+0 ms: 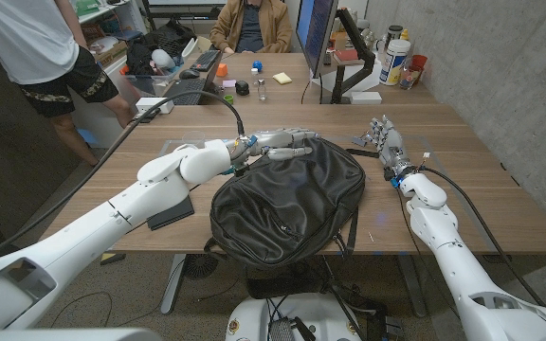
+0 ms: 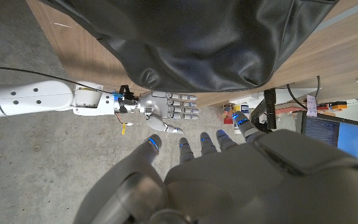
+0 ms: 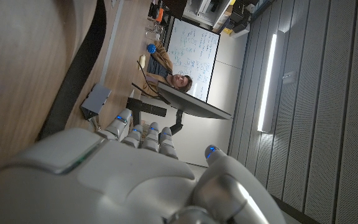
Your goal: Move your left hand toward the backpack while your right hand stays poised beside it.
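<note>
across the middle of the head view, a black leather backpack lies on the wooden worktop, its lower edge reaching the near rim of the worktop and a dark strap trailing off its right side. the left robot hand comes in from the lower left of the frame and sits at the upper edge of the backpack, fingers stretched out toward the right of the picture and apart, holding nothing; whether they touch the leather or hang just above it cannot be told. in the left wrist view the same left robot hand shows its back with fingertips spread, the backpack bulging over the worktop edge beyond them.

right of centre in the head view, the right robot hand stands upright beside the backpack, apart from it, fingers raised and spread, empty. the left wrist view also catches the right robot hand, its fingers apart. in the right wrist view the right robot hand shows from behind, with a dark strap lying on the wood.

at the upper left of the head view a person in dark shorts stands by the worktop, and another person sits at the top centre near a monitor.
</note>
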Robot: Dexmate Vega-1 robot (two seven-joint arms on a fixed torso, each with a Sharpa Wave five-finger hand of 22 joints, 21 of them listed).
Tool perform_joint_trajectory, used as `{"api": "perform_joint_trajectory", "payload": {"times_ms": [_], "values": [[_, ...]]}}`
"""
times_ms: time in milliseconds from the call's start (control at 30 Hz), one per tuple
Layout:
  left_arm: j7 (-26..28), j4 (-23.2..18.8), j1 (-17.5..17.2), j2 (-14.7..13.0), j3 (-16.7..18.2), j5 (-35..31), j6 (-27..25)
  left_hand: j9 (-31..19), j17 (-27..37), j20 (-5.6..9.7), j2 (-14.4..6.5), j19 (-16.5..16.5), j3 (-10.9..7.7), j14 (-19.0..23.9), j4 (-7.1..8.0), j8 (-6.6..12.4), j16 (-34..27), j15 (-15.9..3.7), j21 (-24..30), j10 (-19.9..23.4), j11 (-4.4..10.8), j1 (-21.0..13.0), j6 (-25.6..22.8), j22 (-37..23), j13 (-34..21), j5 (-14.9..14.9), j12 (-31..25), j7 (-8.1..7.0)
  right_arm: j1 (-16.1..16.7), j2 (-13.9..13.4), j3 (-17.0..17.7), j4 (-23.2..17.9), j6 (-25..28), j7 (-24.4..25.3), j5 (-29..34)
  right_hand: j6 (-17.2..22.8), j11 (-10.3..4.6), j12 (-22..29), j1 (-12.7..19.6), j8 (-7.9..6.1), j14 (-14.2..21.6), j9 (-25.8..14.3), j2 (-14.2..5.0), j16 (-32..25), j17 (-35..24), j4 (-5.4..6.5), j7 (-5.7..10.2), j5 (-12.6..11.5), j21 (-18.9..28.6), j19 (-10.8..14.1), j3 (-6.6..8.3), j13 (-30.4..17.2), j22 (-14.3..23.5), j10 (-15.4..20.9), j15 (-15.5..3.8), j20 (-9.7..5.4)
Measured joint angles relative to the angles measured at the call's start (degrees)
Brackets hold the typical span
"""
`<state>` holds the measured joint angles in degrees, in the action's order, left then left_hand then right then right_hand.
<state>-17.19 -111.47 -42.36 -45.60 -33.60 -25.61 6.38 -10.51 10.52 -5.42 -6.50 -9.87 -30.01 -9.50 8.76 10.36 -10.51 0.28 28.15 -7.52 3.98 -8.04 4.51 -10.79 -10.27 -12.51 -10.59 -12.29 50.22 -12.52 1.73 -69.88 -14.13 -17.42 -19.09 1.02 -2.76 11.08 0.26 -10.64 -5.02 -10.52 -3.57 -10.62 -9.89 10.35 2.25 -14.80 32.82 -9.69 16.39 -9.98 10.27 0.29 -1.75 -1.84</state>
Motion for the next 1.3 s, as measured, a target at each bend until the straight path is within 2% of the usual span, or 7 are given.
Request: {"api": "perform_joint_trajectory", "payload": {"times_ms": [900, 1300], "values": [[-0.67, -1.06, -0.91, -0.79, 0.0, -0.21, -0.78, 0.0, 0.0, -0.22, 0.0, 0.22, 0.15, 0.0, -0.15, 0.0, 0.0, 0.0, -0.44, -0.32, 0.33, 0.0, 0.52, 0.0, 0.0, 0.0, 0.0, -0.09, 0.76, -0.1, -0.06, -1.15, 0.25, 0.24, -0.07, 0.0, -0.11, 0.0, 0.0, 0.0, 0.0, 0.0, 0.0, 0.0, 0.0, 0.0, 0.0, 0.0, -0.44, 0.0, 0.0, 0.0, -0.01, -0.11, 0.0, 0.0], [-0.98, -1.2, -1.13, -1.14, 0.14, -0.21, -0.83, 0.0, 0.0, -0.53, 0.0, -0.1, 0.39, -0.25, 0.09, 0.0, 0.0, 0.25, -0.44, -0.63, 0.01, 0.0, 1.03, 0.01, 0.0, -0.23, 0.0, -0.2, 1.05, -0.1, -0.26, -1.67, 0.34, 0.64, 0.08, 0.0, -0.11, 0.0, 0.0, 0.0, 0.0, 0.0, 0.0, 0.0, 0.0, 0.0, 0.0, 0.0, -0.44, 0.0, 0.0, 0.0, -0.01, -0.11, 0.0, 0.0]]}}
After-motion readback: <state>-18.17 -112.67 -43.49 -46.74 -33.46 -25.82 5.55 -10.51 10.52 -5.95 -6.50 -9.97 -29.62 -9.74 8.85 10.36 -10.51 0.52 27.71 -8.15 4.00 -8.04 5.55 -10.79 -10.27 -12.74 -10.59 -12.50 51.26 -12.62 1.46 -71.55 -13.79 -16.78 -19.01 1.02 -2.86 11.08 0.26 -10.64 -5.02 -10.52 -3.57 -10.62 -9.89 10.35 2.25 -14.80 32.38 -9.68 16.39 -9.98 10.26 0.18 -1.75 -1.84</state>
